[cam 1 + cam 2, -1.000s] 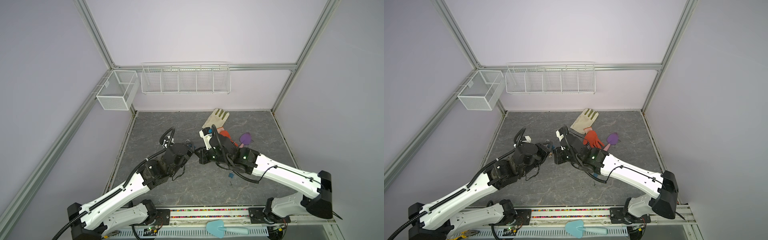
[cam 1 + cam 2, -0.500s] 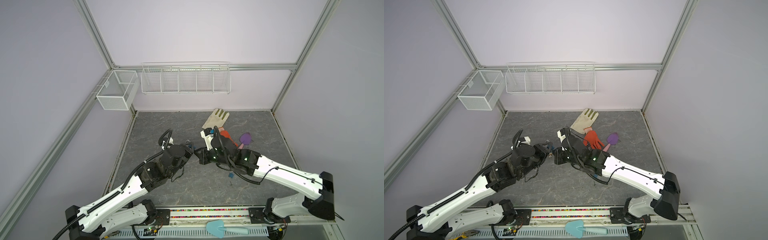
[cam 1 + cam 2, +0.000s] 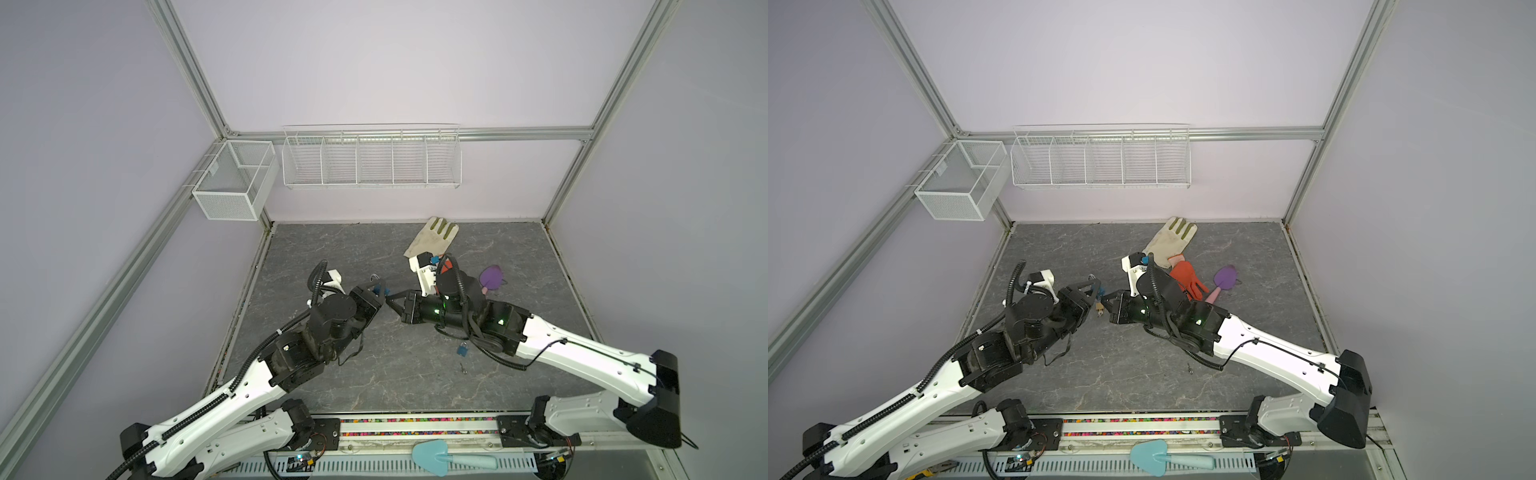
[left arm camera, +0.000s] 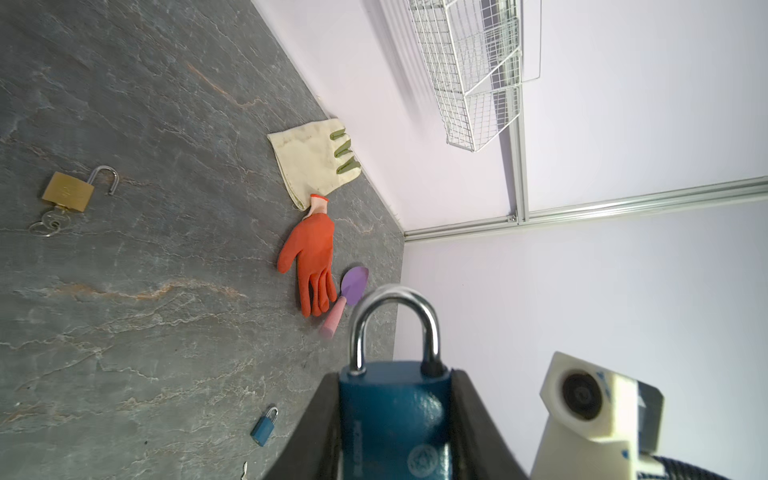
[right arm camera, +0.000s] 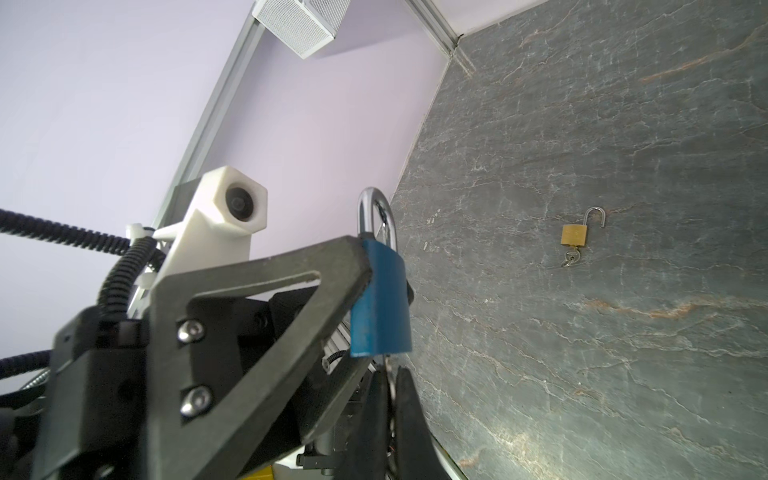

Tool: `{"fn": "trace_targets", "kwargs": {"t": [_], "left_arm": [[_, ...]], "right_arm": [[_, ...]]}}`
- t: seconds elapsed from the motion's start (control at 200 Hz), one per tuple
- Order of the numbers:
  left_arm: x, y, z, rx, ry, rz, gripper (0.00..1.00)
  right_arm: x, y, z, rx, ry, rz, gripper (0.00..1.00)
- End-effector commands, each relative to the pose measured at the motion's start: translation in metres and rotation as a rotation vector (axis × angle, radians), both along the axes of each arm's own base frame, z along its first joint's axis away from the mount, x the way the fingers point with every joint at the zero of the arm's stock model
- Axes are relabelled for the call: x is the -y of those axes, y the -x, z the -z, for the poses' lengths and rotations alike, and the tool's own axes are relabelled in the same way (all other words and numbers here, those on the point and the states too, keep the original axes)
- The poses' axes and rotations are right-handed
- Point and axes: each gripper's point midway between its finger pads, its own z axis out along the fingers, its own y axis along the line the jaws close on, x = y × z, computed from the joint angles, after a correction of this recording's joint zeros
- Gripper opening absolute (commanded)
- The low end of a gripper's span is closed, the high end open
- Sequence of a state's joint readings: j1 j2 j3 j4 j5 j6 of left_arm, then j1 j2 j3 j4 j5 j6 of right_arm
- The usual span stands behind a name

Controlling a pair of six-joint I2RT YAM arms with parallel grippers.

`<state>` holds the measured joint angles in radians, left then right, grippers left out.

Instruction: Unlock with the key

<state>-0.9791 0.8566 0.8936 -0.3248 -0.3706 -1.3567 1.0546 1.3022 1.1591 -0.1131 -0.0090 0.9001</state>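
**Key at the blue lock, shackle seated**

Nearest the bases we see a teal trowel point(image 3: 432, 457) lying on the front rail point(image 3: 415, 432). Next out, on the table point(image 3: 332, 249), a small blue padlock point(image 3: 462, 349) with a loose key point(image 3: 462, 367) just beside it, under the right arm.

Mid-table, both arms meet tip to tip above the surface. We see the left gripper point(image 4: 395, 374) clamped on the big blue padlock point(image 4: 392, 419), a finger on either side of the body, both shackle legs seated. The right gripper point(image 5: 388, 374) has its jaws together, pinching the key point(image 5: 387, 362). The shaft runs from the fingertips to the padlock's underside. We can't tell how deep it sits.

Near the grippers a brass padlock point(image 4: 68, 192) lies on the table, shackle swung open, key and ring in its base.

Further back: orange glove point(image 4: 311, 257), purple trowel point(image 4: 353, 286) with pink handle, cream glove point(image 4: 311, 166) touching the orange cuff.

On the far wall: wire rack point(image 3: 371, 164). On the left wall: mesh basket point(image 3: 232, 187).
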Motion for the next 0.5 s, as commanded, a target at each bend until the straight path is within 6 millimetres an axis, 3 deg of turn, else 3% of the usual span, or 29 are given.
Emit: {"fn": "trace_targets", "kwargs": {"t": [0.0,0.22,0.355,0.495], "left_arm": [[0.018,0.017,0.003,-0.002,0.003,0.133,0.00],[0.012,0.019,-0.006,0.038,0.012,0.127,0.00],[0.011,0.019,-0.011,0.053,0.023,0.122,0.00],[0.011,0.020,-0.016,0.077,0.025,0.136,0.00]], "right_arm": [[-0.004,0.001,-0.060,0.070,-0.236,-0.027,0.06],[-0.004,0.002,-0.061,0.042,-0.267,-0.034,0.06],[-0.024,0.011,-0.063,-0.002,-0.307,-0.112,0.06],[-0.015,0.006,-0.063,0.011,-0.323,-0.060,0.06]]}}
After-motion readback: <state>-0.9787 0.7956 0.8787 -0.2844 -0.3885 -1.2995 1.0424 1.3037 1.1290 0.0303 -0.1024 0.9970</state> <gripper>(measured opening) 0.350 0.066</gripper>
